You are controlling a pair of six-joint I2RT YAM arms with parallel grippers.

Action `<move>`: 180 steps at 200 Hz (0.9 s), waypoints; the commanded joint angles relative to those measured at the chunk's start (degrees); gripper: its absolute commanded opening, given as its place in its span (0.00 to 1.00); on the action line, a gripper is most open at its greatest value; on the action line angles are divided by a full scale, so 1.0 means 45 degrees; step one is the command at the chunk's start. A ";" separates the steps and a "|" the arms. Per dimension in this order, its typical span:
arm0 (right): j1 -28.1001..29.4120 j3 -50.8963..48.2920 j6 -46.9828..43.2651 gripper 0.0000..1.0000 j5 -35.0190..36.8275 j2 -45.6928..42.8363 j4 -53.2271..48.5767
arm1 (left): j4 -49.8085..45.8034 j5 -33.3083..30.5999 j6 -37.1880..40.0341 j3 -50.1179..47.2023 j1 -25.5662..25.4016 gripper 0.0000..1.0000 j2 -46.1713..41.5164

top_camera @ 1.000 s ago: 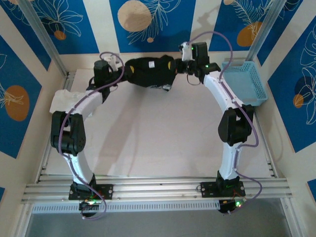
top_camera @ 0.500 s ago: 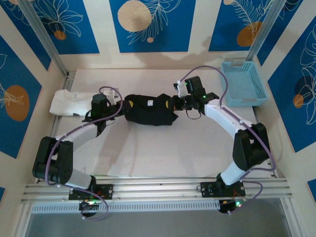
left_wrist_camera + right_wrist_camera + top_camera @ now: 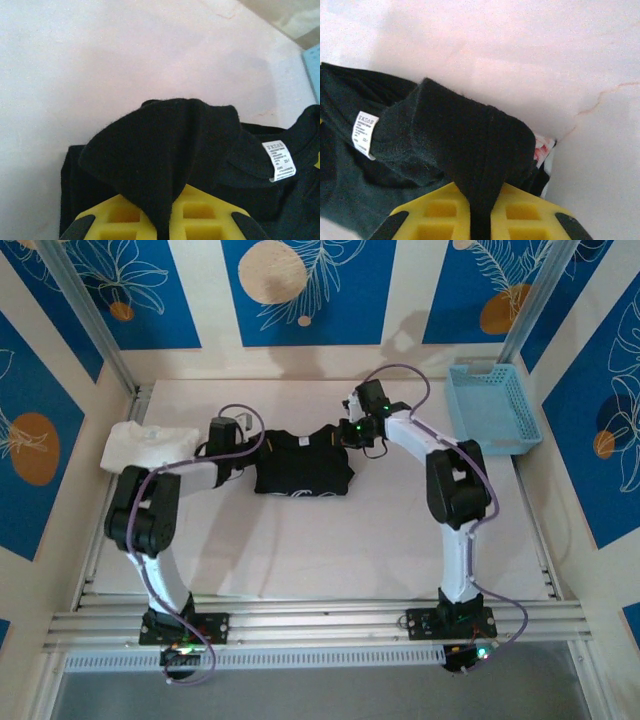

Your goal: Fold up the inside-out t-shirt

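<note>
T-shirt: the inside-out t-shirt lies bunched into a rough black block on the far half of the table, between the two grippers, with its neck opening at the far edge
Label: a white care label sits just inside the collar, and the right wrist view shows it too, on the left side of the cloth
Print: a scrap of whitish-pink print peeks out from under the cloth at its right edge in the right wrist view
Left gripper: the left gripper sits at the shirt's left edge; seen from the left wrist, a raised ridge of black cloth runs down between its yellow fingers, which stand narrow and pinch the fold
Right gripper: the right gripper sits at the shirt's far right corner; seen from the right wrist, its yellow fingers are likewise close together, with a hump of the black cloth clamped between them
White t-shirt: the white t-shirt lies folded at the table's left edge, near the left arm and apart from the black shirt
Basket: the light-blue basket stands at the far right corner, well apart from the shirt
</note>
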 commanded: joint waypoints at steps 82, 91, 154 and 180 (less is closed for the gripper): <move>-0.0670 -0.0348 0.0401 0.57 -0.0029 -0.0598 -0.1012 | -0.2133 -0.1901 0.0976 0.1232 0.0602 0.57 0.0742; -0.0678 -0.1135 0.0640 0.64 -0.0553 -0.0990 -0.0556 | -0.2021 -0.1699 0.0884 0.0874 0.0595 0.59 0.0340; -0.0505 -0.1992 0.1636 0.73 -0.2277 -0.0474 0.0603 | -0.1255 0.1193 -0.0180 -0.0007 0.0588 0.57 0.0512; -0.0358 -0.1396 0.1690 0.73 -0.2365 0.0271 0.0338 | -0.1175 0.1389 -0.0342 -0.0049 0.0573 0.51 0.0924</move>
